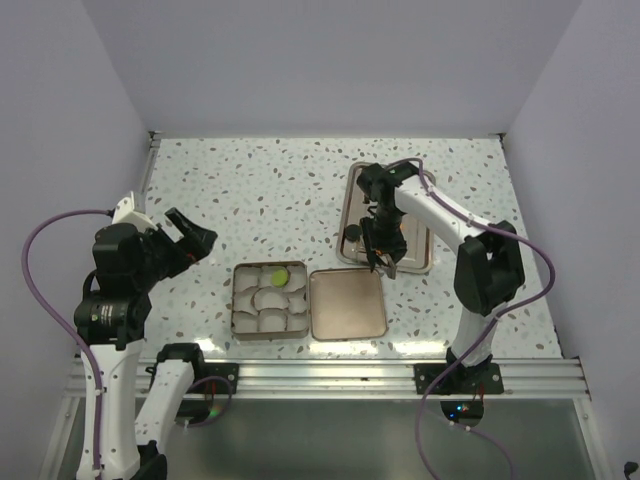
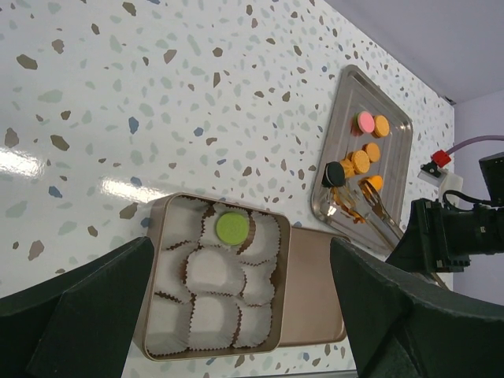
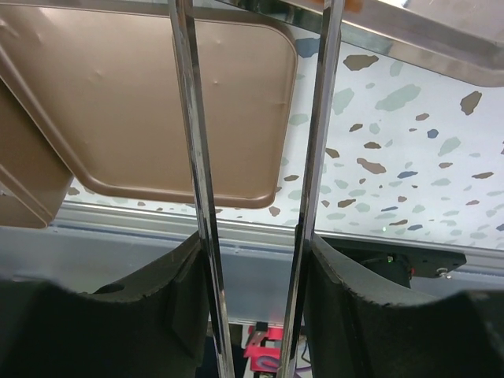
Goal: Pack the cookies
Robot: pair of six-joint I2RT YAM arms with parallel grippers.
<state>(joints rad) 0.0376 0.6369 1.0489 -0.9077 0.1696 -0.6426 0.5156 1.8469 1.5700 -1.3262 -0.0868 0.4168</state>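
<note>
One green round cookie (image 2: 231, 227) is seated in a white paper cup (image 2: 260, 238) in the far row of the brown square tin (image 2: 150, 236); the orange, pink and black round cookies (image 2: 361, 161) are left on the silver metal tray (image 2: 394, 146). Each disc is laid flat, face up, so no long axis is offered. The left gripper's (image 1: 192, 236) jaws are spread wide, empty; the right gripper's (image 3: 253, 268) are clamped on slim metal tongs (image 3: 191, 157).

White-linked, black-jointed left arm (image 1: 115, 290) and right arm (image 1: 440, 212), each with a purple cable (image 1: 26, 255).
</note>
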